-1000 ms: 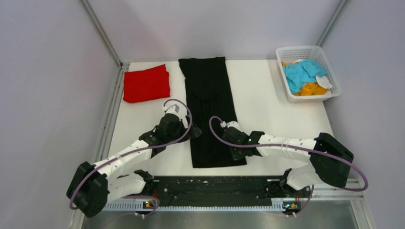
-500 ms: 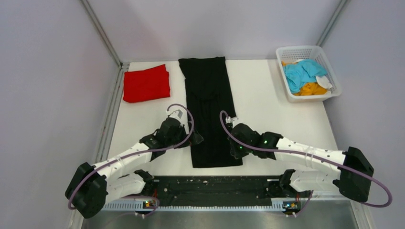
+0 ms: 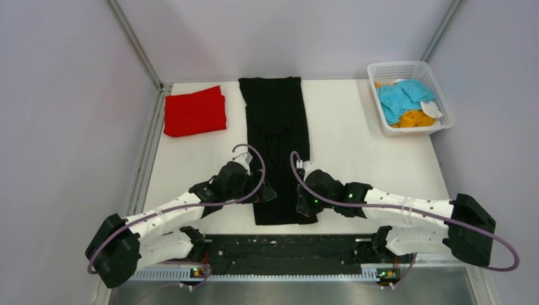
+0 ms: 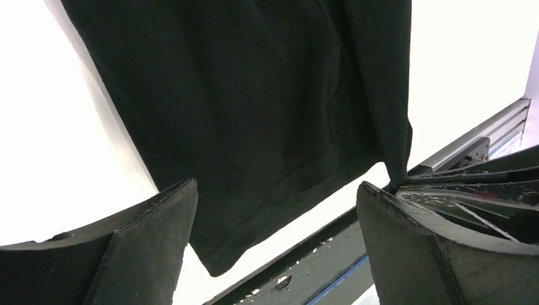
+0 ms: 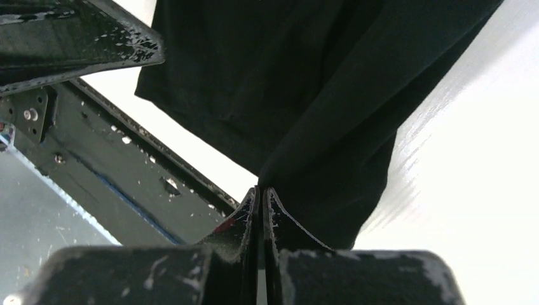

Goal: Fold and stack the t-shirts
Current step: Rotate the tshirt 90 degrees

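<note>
Black soft-cloth t-shirt [image 3: 278, 127], folded long, lay down the frame's centre; within the last second my right gripper [image 5: 261, 194] had pinched its lower-right hem while my left gripper [image 4: 277, 190] hung open alongside, so I judged the next fold ready.

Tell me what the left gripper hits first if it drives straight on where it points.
The left gripper would likely meet the black t-shirt near its hem; depth is unclear.

Plain black t-shirt [image 3: 276, 121], red t-shirt [image 3: 194, 112], blue t-shirt [image 3: 400, 96], white basket [image 3: 407, 65]
</note>
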